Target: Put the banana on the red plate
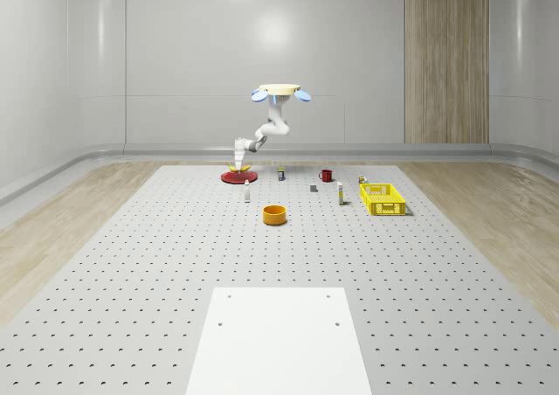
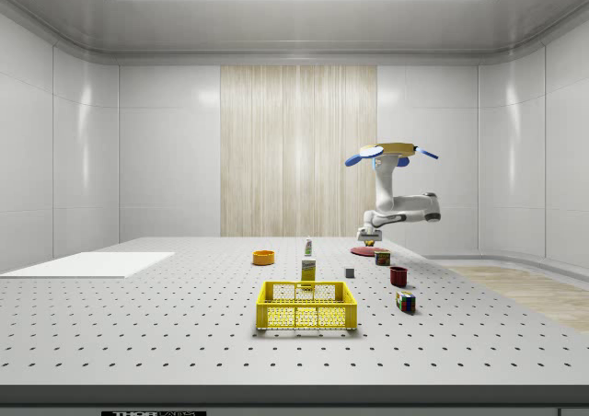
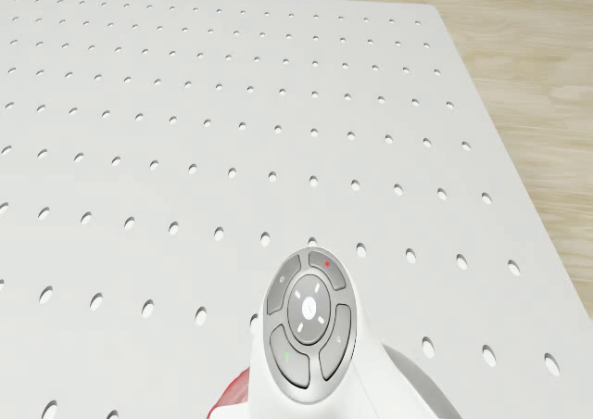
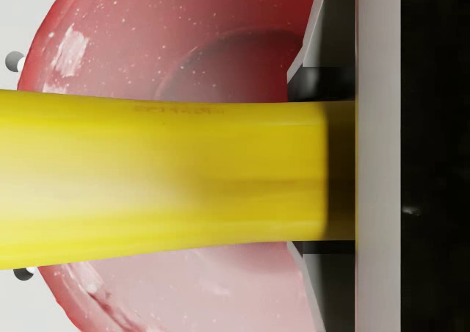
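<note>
Drone: the drone (image 1: pixel 280 92) hovers in the air above the far part of the counter (image 1: pixel 175 264), a little to the whole-scene view's right of the red plate (image 1: pixel 238 177).
Arm: it bends down from the drone toward the plate, elbow out, wrist low over the dish.
Claw: the claw (image 1: pixel 237 165) is clamped on the banana (image 4: pixel 161 178), right above the plate; in the wrist view a dark finger (image 4: pixel 323 38) sits against the fruit's side.
Banana: held in the claw, lying across the wrist view with the plate's red bowl directly behind it; whether it touches the plate, I can't tell.
Red plate: on the counter's far side, under the claw; its rim also peeks out beside the arm in the drone view.
Neighbours: orange bowl (image 1: pixel 275 214) nearer the camera, red mug (image 1: pixel 326 176) and yellow basket (image 1: pixel 383 198) off to the whole-scene view's right, all well apart from the plate.
</note>
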Motion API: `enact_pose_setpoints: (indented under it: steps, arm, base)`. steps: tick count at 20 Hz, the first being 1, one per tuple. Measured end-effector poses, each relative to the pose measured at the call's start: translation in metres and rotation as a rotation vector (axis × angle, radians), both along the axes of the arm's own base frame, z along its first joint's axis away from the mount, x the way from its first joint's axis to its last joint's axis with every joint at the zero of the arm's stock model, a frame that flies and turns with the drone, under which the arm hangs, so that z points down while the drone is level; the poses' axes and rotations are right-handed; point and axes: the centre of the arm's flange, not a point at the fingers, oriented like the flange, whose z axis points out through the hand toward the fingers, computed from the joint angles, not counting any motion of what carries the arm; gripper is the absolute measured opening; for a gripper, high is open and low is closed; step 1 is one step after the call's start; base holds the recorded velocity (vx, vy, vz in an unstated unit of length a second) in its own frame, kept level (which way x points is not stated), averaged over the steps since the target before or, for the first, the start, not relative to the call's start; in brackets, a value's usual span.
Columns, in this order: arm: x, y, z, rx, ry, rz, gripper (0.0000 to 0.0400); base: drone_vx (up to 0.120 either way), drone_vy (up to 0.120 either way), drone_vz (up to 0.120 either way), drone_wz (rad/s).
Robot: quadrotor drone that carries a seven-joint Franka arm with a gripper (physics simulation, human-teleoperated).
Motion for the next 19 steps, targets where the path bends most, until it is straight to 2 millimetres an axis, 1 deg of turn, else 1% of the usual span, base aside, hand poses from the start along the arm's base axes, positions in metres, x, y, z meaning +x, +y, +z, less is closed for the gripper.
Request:
enact_pose_setpoints:
  steps: [1, 2, 4, 5, 7, 9, 12, 15, 19]
  arm:
    - [0.000, 0.000, 0.002, 0.000, 0.000, 0.000, 0.0206]
    - [0.000, 0.000, 0.004, -0.001, 0.000, 0.006, 0.0249]
    - [0.000, 0.000, 0.006, -0.003, 0.001, 0.018, 0.0309]
    - [0.000, 0.000, 0.007, -0.004, 0.001, 0.023, 0.0329]
    - [0.000, 0.000, 0.007, -0.005, 0.001, 0.030, 0.0357]
    - [0.000, 0.000, 0.002, -0.005, 0.001, 0.035, 0.0374]
    - [0.000, 0.000, -0.007, -0.006, 0.001, 0.040, 0.0388]
    - [0.000, 0.000, -0.014, -0.006, 0.001, 0.043, 0.0394]
    - [0.000, 0.000, -0.018, -0.006, 0.001, 0.045, 0.0397]
  base:
    - [0.000, 0.000, 0.000, 0.000]
    - [0.000, 0.000, 0.000, 0.000]
    - [0.000, 0.000, 0.000, 0.000]
    - [0.000, 0.000, 0.000, 0.000]
    - [0.000, 0.000, 0.000, 0.000]
    - [0.000, 0.000, 0.000, 0.000]
    - [0.000, 0.000, 0.000, 0.000]
    - [0.000, 0.000, 0.000, 0.000]
    - [0.000, 0.000, 0.000, 0.000]
